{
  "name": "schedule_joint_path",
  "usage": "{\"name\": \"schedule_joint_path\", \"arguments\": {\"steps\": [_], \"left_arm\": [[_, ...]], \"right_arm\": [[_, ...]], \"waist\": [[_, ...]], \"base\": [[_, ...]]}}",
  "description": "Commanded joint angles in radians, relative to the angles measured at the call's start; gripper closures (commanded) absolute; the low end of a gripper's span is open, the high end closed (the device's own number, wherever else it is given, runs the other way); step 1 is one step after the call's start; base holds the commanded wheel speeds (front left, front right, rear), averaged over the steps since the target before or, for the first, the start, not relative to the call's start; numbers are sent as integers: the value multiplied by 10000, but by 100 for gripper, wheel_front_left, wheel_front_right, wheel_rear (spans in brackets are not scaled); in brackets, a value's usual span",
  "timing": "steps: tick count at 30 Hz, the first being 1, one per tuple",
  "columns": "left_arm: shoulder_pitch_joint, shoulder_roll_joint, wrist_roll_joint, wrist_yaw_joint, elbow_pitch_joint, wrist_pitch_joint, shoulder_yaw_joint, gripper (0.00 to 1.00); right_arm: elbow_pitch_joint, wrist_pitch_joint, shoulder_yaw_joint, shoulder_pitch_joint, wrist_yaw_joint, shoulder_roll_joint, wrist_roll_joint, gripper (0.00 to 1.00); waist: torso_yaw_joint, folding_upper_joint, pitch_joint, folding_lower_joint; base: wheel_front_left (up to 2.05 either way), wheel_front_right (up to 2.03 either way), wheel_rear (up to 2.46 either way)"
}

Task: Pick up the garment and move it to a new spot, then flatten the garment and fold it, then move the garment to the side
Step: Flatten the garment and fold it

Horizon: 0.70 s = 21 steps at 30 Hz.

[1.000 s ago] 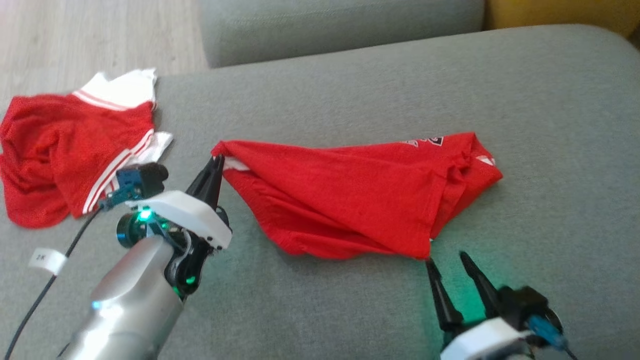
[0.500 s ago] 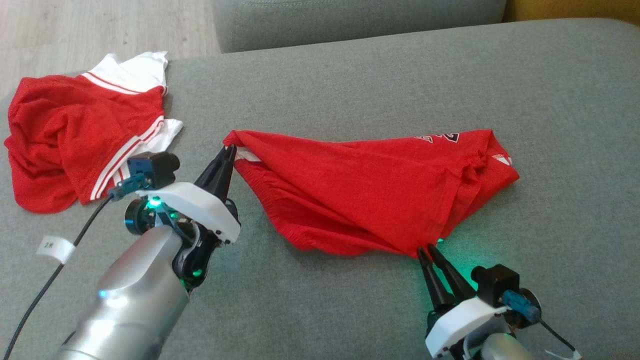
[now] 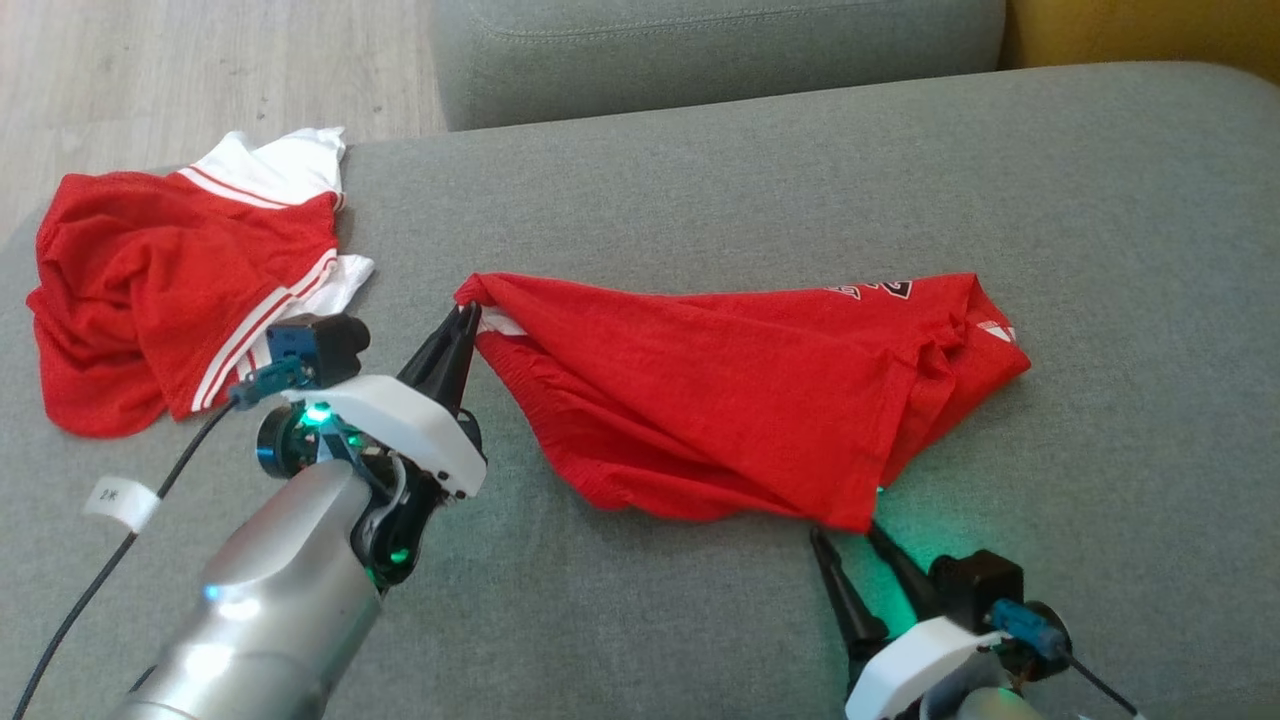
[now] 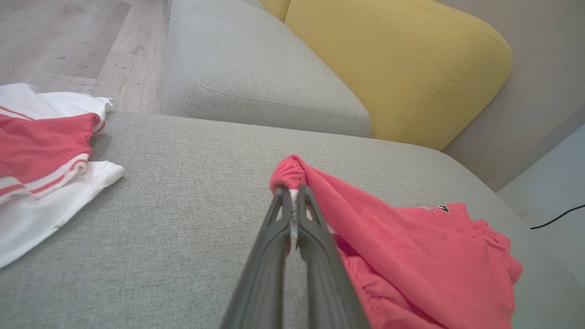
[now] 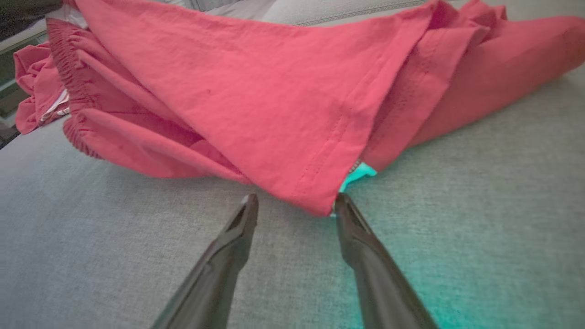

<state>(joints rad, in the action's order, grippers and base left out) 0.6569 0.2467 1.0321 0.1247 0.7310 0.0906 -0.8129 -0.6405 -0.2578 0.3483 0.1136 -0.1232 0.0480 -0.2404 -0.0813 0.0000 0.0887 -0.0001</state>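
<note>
- Garment (image 3: 740, 400): red shorts lying mid-cushion on the grey sofa seat (image 3: 700, 190), spread left to right in a loose, rumpled triangle. The gathered waistband runs along the near-left edge, and there is dark lettering at the far-right end.
- Left gripper (image 3: 465, 318): jaws together, clamped on the garment's left tip. A small bunch of red cloth pokes out beyond the fingertips, and that corner is raised slightly off the seat.
- Right gripper (image 3: 845, 533): low at the near right, jaws apart. The garment's near hemmed corner sits between the two fingertips, close against the right-hand one, but it is not pinched. I cannot tell whether the finger actually touches the hem.
- Green glow (image 3: 905, 525) falls on the seat just beside the right gripper's fingers.
- Second garment (image 3: 170, 290): red with white panels and stripes, heaped at the far-left edge of the seat, well apart from the shorts.
- Black cable (image 3: 165, 480) with a white tag trails from the left wrist across the near-left seat.
- Beyond the seat there is another grey cushion (image 3: 700, 50), a yellow cushion (image 4: 393, 68) to its right, and pale wood floor (image 3: 200, 70) at the far left.
</note>
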Motion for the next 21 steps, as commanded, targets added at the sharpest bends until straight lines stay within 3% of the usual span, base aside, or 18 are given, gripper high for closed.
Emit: {"name": "schedule_joint_path", "arguments": {"steps": [1, 2, 8, 15, 21], "left_arm": [[562, 317, 56, 58, -196, 146, 258, 100], [567, 326, 71, 58, -189, 157, 235, 100], [527, 464, 5, 58, -236, 575, 38, 100], [852, 922, -334, 59, -1242, 1285, -454, 100], [2125, 1747, -603, 59, -3121, 1516, -1024, 100]], "right_arm": [[265, -40, 240, 311, -75, 22, -10, 87], [335, -40, 211, 329, -75, 22, 0, 100], [1422, -40, -228, 190, -75, 22, 151, 100], [4385, -40, -2149, 579, -75, 62, -99, 100], [5477, -40, -3187, 2595, -75, 1137, -64, 100]], "waist": [[3, 0, -10, 1], [3, 0, -24, 1], [-98, 0, -289, 1], [-334, 0, -693, 1], [-469, 0, -571, 1]], "base": [[0, 0, 0], [0, 0, 0], [0, 0, 0], [0, 0, 0], [0, 0, 0]]}}
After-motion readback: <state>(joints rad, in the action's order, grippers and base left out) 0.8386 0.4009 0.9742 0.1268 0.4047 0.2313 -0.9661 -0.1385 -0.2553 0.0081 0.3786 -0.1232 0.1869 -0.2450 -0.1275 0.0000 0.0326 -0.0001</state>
